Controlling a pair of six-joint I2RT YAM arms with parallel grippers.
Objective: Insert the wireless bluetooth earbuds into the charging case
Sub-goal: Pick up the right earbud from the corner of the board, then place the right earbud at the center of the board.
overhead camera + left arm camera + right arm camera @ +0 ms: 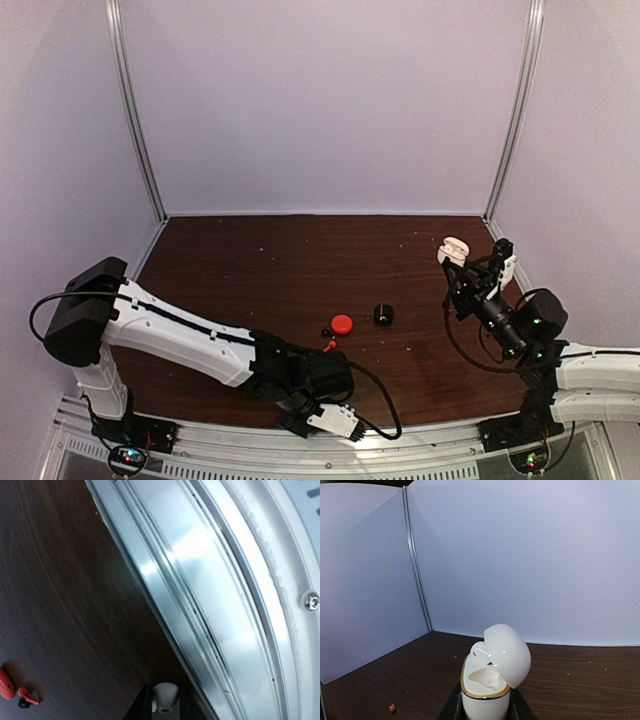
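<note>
Only your left wrist view shows the small white stemmed plastic earbud. The left gripper is clenched on it, near the aluminium rail. Its long axis runs 12 to 6 there, wider rounded end toward 12. Your right wrist view shows the white egg-shaped charging case with gold rim, grasped upright by the right gripper, lid tipped open toward 3 o'clock. From above, this case is at 2 o'clock of the dark wooden table.
</note>
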